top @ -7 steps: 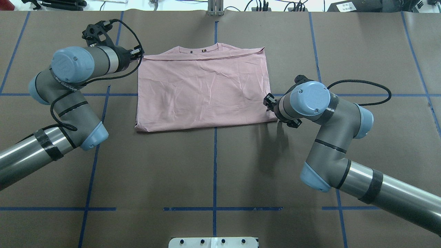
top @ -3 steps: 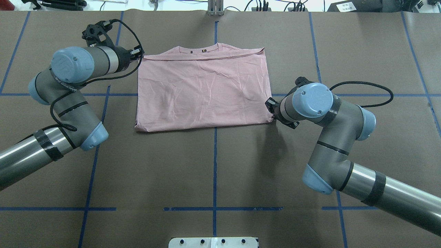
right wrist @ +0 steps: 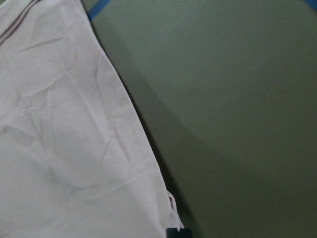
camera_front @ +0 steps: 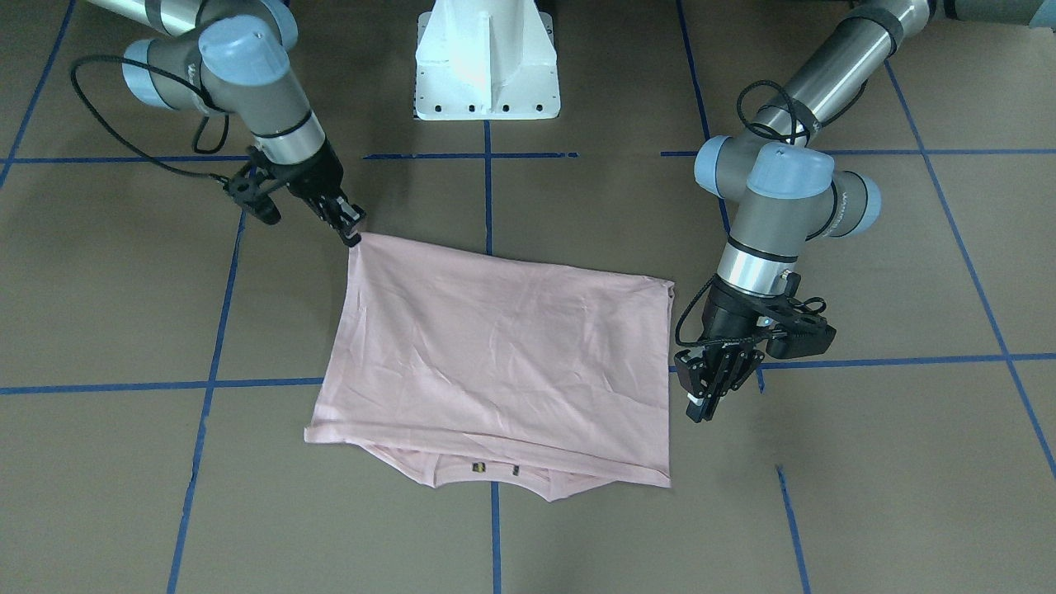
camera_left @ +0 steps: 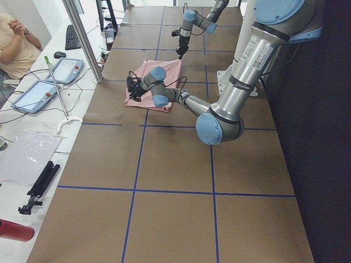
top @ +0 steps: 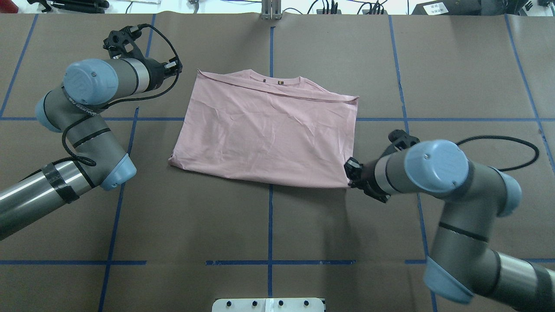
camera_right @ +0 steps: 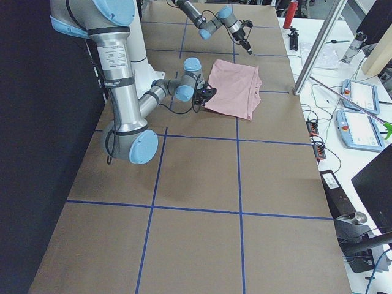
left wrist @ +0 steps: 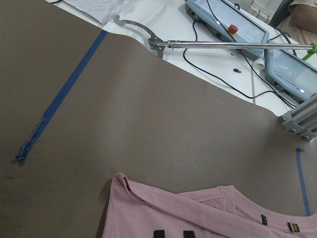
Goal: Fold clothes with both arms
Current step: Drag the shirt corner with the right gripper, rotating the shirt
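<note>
The clothes, one pale pink T-shirt [top: 269, 134], lie folded and skewed on the brown table, collar and small tags at the far edge; the print is hidden. My right gripper [top: 350, 172] is shut on the shirt's [camera_front: 495, 355] near right corner, low over the table, and also shows as right gripper [camera_front: 355, 235]. The right wrist view shows the cloth [right wrist: 59, 148] running down to a black fingertip [right wrist: 173, 232]. My left gripper [top: 175, 68] hovers just left of the far left corner, apart from the cloth, fingers slightly open. In the front view the left gripper [camera_front: 701, 404] stands beside the shirt's edge.
A white pedestal base [camera_front: 487, 58] sits at the robot's side of the table. Blue tape lines [top: 269, 216] cross the brown cover. Beyond the far edge lie tablets [left wrist: 228, 25], a long metal reach tool [left wrist: 223, 44] and a metal post [camera_left: 82, 38]; a seated person [camera_left: 16, 38] is there.
The right gripper dragged the shirt's near right corner toward the robot. The shirt slid and turned, and its far left corner drew away from the still left gripper.
</note>
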